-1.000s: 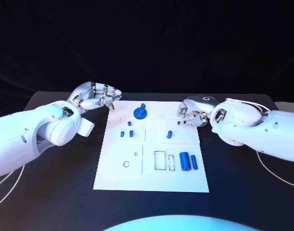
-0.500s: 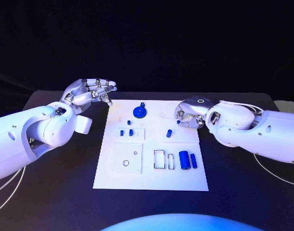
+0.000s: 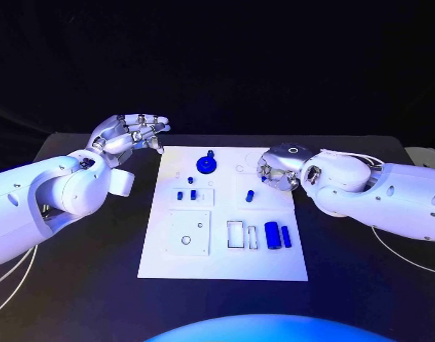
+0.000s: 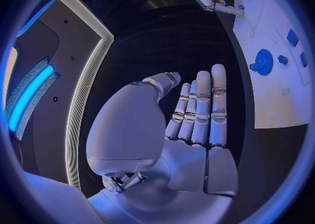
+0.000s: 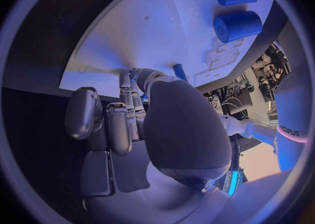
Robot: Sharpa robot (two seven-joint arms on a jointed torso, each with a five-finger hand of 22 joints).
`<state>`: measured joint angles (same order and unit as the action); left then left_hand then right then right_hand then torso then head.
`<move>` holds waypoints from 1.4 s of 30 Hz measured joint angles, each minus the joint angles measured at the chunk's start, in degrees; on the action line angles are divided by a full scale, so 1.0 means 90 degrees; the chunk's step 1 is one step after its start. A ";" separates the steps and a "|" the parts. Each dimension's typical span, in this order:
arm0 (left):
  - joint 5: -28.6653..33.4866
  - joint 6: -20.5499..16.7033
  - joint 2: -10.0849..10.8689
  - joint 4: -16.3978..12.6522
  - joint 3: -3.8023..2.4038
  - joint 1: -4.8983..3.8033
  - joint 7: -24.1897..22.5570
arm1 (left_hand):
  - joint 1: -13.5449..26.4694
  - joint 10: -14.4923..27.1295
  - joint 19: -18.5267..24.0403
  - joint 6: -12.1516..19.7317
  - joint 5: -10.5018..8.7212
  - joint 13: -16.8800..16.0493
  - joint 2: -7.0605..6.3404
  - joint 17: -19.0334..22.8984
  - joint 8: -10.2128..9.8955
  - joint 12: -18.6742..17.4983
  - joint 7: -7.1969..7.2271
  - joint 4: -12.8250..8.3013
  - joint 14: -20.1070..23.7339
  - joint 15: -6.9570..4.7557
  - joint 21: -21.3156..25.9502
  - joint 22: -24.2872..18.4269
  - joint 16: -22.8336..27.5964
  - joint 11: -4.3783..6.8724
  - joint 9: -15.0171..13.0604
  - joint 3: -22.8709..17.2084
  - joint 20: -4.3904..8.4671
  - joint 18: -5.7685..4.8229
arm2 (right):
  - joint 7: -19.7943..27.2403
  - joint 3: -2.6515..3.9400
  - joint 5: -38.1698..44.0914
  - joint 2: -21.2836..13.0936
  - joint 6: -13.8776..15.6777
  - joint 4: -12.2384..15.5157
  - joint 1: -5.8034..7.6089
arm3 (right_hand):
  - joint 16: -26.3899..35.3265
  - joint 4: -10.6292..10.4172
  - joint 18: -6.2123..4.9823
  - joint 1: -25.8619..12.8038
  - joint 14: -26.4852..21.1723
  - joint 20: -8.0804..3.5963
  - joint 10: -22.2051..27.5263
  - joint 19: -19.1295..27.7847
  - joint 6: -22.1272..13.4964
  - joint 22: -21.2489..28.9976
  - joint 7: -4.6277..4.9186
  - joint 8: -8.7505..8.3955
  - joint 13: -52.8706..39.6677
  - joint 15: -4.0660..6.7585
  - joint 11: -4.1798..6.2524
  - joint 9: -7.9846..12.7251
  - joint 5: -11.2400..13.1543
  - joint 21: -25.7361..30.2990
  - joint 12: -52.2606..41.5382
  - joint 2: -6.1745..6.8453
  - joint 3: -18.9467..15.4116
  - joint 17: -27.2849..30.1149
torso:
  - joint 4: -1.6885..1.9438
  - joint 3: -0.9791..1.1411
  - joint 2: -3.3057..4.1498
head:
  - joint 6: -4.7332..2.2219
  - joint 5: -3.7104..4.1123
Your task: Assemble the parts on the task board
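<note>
Task board (image 3: 177, 256): white plate, centre of black table (image 3: 94, 285). Parts: blue gear (image 3: 207, 166) near far edge; blue cylinder (image 3: 272, 235) toward near right corner.
Left hand (image 3: 128, 133): off board's far left corner, fingers extended, empty, likely kept clear.
Right hand (image 3: 278, 167): over board's right edge, fingers curled down; whether it grasps anything, cannot tell.

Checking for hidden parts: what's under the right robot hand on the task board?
The right robot hand hovers over the task board at its far right edge. Bare white board shows around it; a small blue peg shows at its fingertips.

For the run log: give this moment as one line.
left robot hand: open, off task board | right robot hand: curled at board's right edge, grasp unclear | blue gear: on board
</note>
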<state>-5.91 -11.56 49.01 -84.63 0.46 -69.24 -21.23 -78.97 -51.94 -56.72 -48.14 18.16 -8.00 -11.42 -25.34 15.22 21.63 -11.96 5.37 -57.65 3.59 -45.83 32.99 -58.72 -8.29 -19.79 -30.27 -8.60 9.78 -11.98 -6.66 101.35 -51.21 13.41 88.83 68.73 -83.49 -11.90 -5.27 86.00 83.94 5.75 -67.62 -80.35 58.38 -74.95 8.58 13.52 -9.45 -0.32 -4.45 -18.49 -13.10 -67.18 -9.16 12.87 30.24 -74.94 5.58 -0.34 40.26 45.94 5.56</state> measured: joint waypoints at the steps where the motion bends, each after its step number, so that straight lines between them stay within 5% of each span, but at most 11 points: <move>1: 0.0006 -0.0001 0.0000 0.0000 0.0000 0.0000 0.0000 | 0.0000 0.0000 0.0000 0.0000 0.0000 0.0000 0.0000 0.0000 0.0000 0.0000 0.0000 0.0000 0.0000 0.0000 0.0000 0.0000 0.0000 0.0000 0.0000 0.0000 0.0000 0.0000 | -0.0001 0.0003 0.0005 0.0008 -0.0001 -0.0006 -0.0003 | -0.0024 0.0024 -0.0001 -0.0023 0.0000 0.0000 -0.0021 0.0000 0.0000 0.0000 0.0000 0.0000 0.0002 0.0000 -0.0021 0.0000 0.0000 0.0000 0.0016 -0.0023 0.0024 0.0000 | -0.0001 0.0002 0.0000 | 0.0002 0.0000; 18: 0.0047 -0.0002 0.0003 0.0003 0.0000 0.0000 0.0024 | 0.0000 0.0000 -0.0023 0.0000 0.0000 0.0001 0.0000 0.0024 0.0000 0.0000 0.0000 -0.0054 0.0000 0.0000 0.0000 -0.0006 0.0000 0.0000 0.0000 -0.0019 0.0023 -0.0003 | -0.0146 0.0031 0.0196 0.0124 -0.0047 -0.0053 -0.0034 | -0.0024 0.0178 0.0000 -0.0441 -0.0001 0.0000 -0.0107 0.0001 0.0000 0.0002 0.0000 0.0000 0.0037 0.0001 -0.0038 -0.0044 0.0288 -0.0041 0.0162 0.0112 0.0212 0.0001 | -0.0002 0.0003 0.0001 | 0.0040 0.0016; 42: 0.0045 -0.0001 0.0000 -0.0005 0.0001 0.0002 0.0099 | -0.0053 0.0001 -0.0022 0.0000 0.0000 0.0021 0.0053 0.0079 0.0024 0.0032 0.0000 -0.0142 0.0000 0.0001 0.0000 -0.0004 0.0000 0.0000 0.0000 -0.0073 0.0023 -0.0004 | -0.0316 0.0003 0.0340 0.0054 0.0118 0.0082 -0.0084 | -0.0049 0.0597 -0.0002 -0.0556 -0.0002 -0.0045 -0.0328 -0.0090 0.0209 0.0004 -0.0076 0.0171 0.0130 0.0050 0.0081 -0.0203 0.0399 -0.0215 0.0188 -0.0126 0.0593 0.0003 | 0.0002 0.0004 -0.0007 | 0.0049 0.0041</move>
<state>-5.50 -11.57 49.02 -84.68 0.46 -69.22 -20.33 -79.44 -51.93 -56.92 -48.14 18.16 -7.81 -10.94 -24.63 15.44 21.92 -11.96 4.09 -57.64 3.59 -45.83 32.96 -58.72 -8.29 -19.79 -30.92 -8.40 9.75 -14.83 -6.63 104.40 -50.72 14.47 89.58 67.98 -83.93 -6.53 -5.29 81.00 83.92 5.34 -70.57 -81.16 60.26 -74.91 7.90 15.05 -8.28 0.13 -3.72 -20.32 -9.50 -69.11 -7.47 11.74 35.58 -74.91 5.60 -0.30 40.20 46.39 5.93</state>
